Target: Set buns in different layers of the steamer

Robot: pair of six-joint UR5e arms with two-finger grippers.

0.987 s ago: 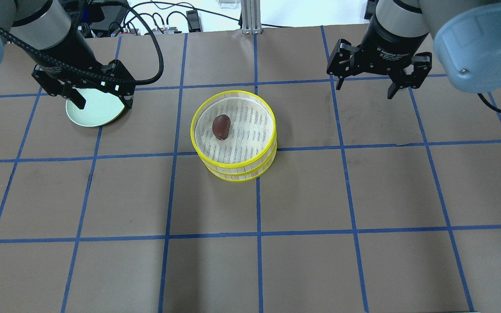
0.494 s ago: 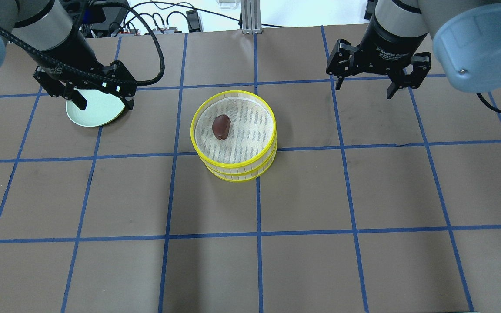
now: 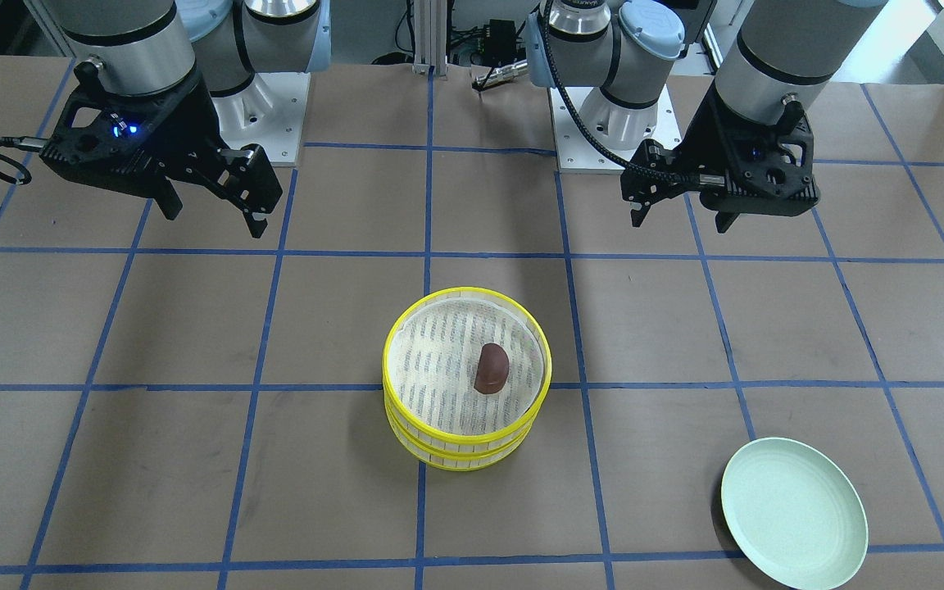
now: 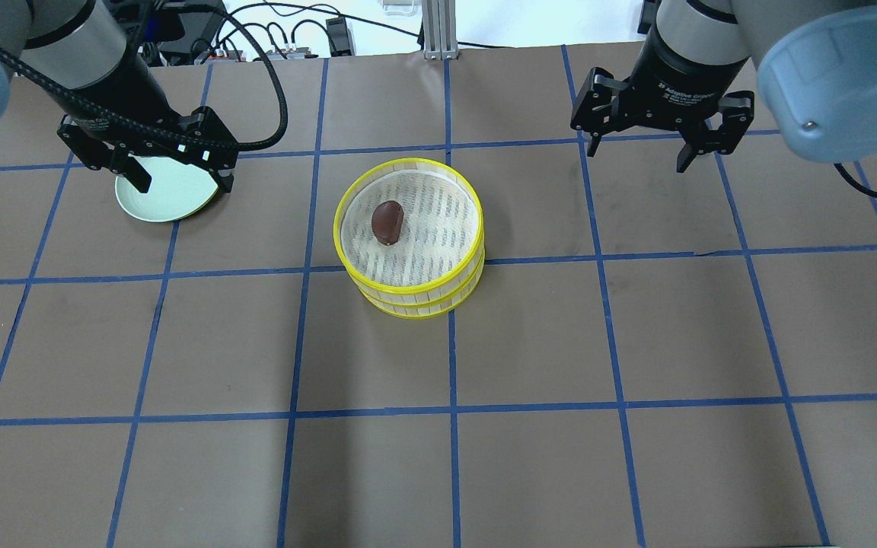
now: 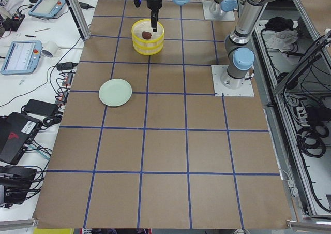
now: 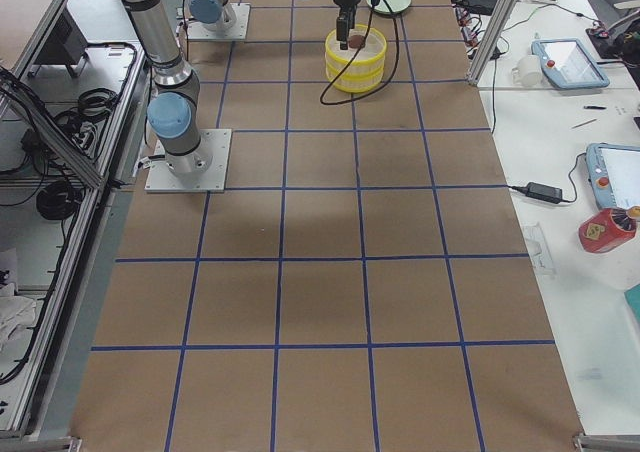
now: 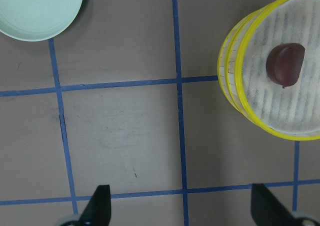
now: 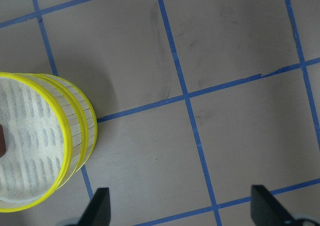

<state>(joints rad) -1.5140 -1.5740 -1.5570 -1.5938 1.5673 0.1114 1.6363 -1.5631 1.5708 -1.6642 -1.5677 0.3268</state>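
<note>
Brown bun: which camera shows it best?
Left wrist view: the brown bun is whole and large in the steamer's top tier. Overhead and front show it smaller, right wrist only an edge, side views a speck.

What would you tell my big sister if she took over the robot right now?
Left end effector: open, holding nothing, raised above the table.
Right end effector: open, holding nothing, raised too.
Steamer: two layers stacked, mid-table.
Done: brown bun lies in the top layer.
Left: white bun shows in no view, none on the green plate; the lower layer is hidden, so check there.
</note>
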